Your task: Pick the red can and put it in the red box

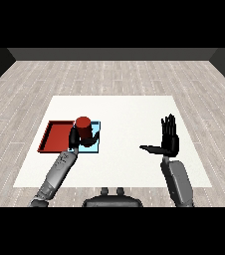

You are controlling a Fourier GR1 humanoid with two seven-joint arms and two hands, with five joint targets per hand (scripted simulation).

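The red can (pixel 83 127) stands upright over the light blue tray (pixel 95 147), near the edge it shares with the red tray (pixel 56 135). My left hand (pixel 76 138) is curled round the can from the near side, thumb and fingers wrapping its lower half. Whether the can rests on the blue tray or is lifted off it cannot be told. My right hand (pixel 168 137) is raised over the table's right half, fingers straight and pointing up, thumb stretched to the left, holding nothing.
The white table (pixel 124 109) spreads under both trays, which lie side by side at its left. A grey plank floor surrounds it. Both forearms come in from the lower corners.
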